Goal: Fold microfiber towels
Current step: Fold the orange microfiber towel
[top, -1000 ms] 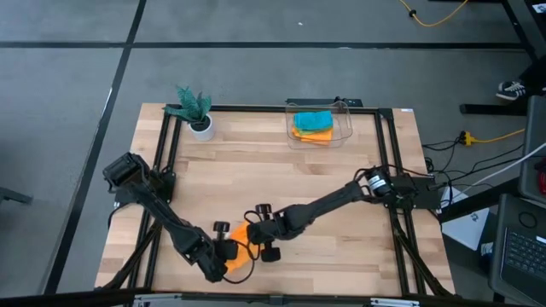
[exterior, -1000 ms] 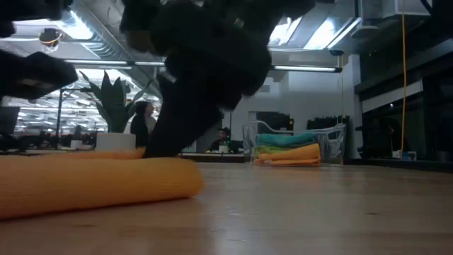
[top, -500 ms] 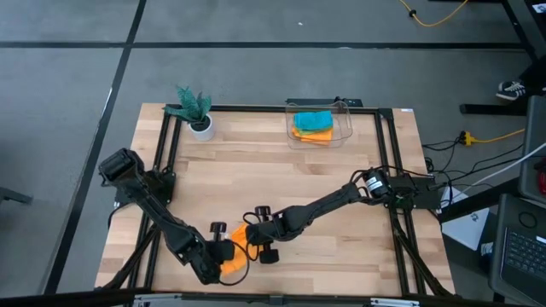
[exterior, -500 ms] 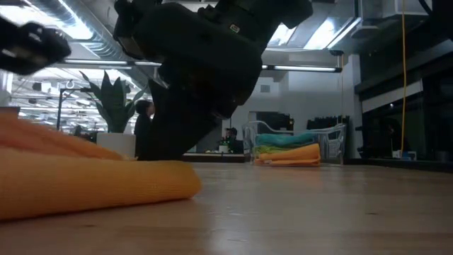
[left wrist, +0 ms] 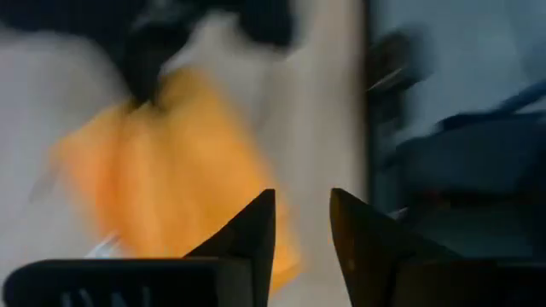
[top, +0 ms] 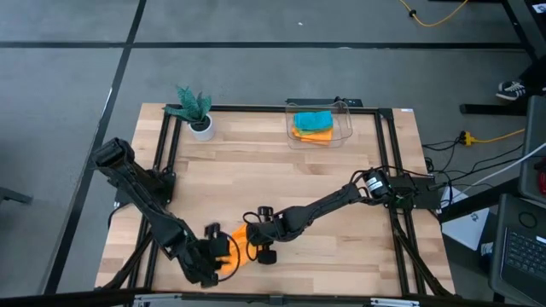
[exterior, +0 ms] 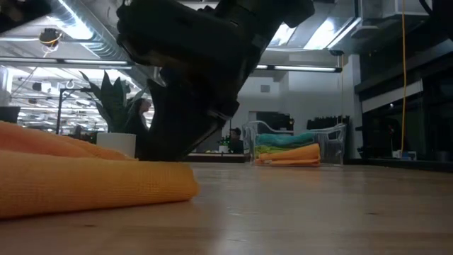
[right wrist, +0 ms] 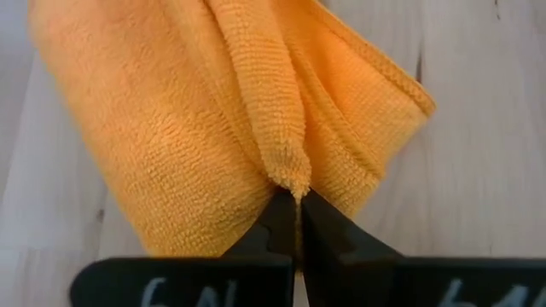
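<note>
The soft orange microfiber towel (top: 240, 248) lies bunched near the front edge of the pale wooden counter (top: 281, 175), left of centre, between the two arms. The right end effector (right wrist: 298, 223) has its fingers pressed together on a raised ridge of the cloth, pinching that pleat just above the wood. The left end effector (left wrist: 300, 223) hovers at the towel's near side with its fingers slightly spread and nothing between them.

To fold cleanly, the right arm should probably hold its pinch firm and low while the left takes the free edge at a matching corner, so the layers draw flat rather than rolling into a lump; pulling on the pleat alone would likely drag the whole cloth across the wood.

The right arm reaches in a long, low diagonal from the right rail. The left arm stretches from the left side toward the front edge, wrist bent inward. Other folded towels (top: 312, 125) sit in the clear plastic bin (top: 345, 130) at the back.
</note>
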